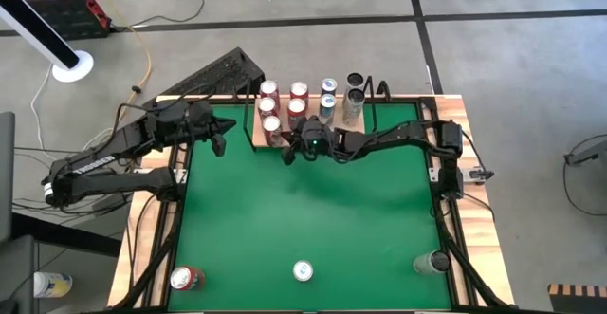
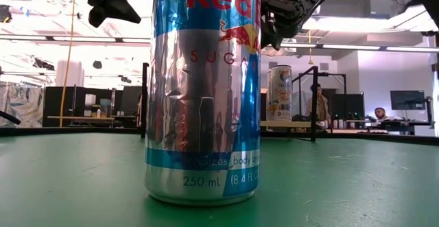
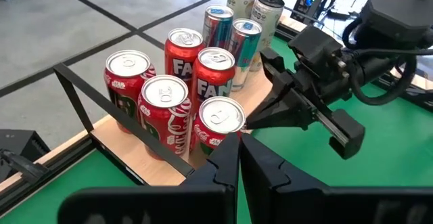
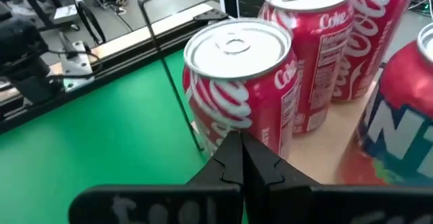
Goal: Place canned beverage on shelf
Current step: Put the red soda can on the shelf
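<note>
Two claws are in play, and both have their fingers pressed together around nothing. We see the right claw (image 1: 289, 153) hanging just in front of the nearest red Coke can (image 4: 238, 82) at the shelf's front corner, its tips close to the can's side without gripping it; in the left wrist view that same claw (image 3: 254, 121) points at the front can from the bench side. Our left claw (image 1: 224, 130) hovers just off the shelf's left end, clear of everything. Moving outward, the shelf (image 3: 118, 141) sits at the far edge of the green bench (image 1: 303, 214) and already carries red cans at its left, blue-and-silver slim cans (image 3: 232, 31) in the middle and grey cans toward its right end. Three more wait along the near edge, well apart from the shelf: a red can (image 1: 183, 278) at the left, a Red Bull can (image 2: 204, 90) in the centre, and a grey can (image 1: 434, 262) standing at the right. We judge one placement finished and the next fetch not yet begun. Next we would draw the right claw away from the shelf without nudging the front can, spread its fingers, and travel to a near-edge can, probably the upright centre one.
</note>
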You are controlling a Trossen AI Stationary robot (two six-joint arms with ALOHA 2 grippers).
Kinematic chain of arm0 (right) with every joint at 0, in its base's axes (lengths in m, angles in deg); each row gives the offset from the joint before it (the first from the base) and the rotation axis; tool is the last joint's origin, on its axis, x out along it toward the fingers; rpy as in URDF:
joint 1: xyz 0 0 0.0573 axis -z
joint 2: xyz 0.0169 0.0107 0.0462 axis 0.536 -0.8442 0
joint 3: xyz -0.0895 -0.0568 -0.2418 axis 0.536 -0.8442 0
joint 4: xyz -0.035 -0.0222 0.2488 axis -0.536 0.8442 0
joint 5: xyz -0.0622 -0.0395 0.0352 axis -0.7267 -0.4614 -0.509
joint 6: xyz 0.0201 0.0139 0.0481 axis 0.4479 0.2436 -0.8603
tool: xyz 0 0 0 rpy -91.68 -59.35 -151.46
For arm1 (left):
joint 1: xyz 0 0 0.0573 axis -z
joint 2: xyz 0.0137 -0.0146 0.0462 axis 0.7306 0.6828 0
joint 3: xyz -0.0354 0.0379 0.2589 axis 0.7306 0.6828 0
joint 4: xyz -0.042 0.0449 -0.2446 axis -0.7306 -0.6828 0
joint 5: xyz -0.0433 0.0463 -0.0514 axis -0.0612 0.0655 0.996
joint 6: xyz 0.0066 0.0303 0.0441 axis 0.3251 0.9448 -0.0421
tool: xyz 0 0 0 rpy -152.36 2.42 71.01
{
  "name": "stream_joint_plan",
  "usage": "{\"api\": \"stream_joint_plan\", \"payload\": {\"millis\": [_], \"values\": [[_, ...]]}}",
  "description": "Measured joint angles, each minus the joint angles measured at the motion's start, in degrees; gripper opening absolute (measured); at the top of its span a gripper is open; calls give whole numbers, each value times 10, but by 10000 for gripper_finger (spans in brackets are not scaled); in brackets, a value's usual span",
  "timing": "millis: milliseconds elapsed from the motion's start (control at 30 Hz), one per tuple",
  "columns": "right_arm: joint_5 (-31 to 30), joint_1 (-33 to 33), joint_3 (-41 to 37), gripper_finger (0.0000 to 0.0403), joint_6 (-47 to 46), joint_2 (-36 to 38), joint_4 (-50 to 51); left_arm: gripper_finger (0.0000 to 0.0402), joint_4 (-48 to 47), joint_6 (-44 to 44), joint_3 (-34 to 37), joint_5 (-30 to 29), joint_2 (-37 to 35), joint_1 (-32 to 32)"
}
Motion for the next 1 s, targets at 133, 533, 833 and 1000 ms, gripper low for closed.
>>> {"api": "stream_joint_plan", "payload": {"millis": [133, 533, 833, 1000], "values": [[8, 8, 0, 15, 0, 0, -17, 0, 0, -1, 0, 0, 0, 0], [14, 12, 0, 15, 13, -1, -6, 0, 0, -12, 0, 0, 0, 0], [26, 13, 0, 15, 14, -1, -42, 0, 1, -24, 0, 0, 1, 0], [37, 13, 0, 15, 21, -1, -39, 0, 6, -26, 0, 0, 12, 0]]}}
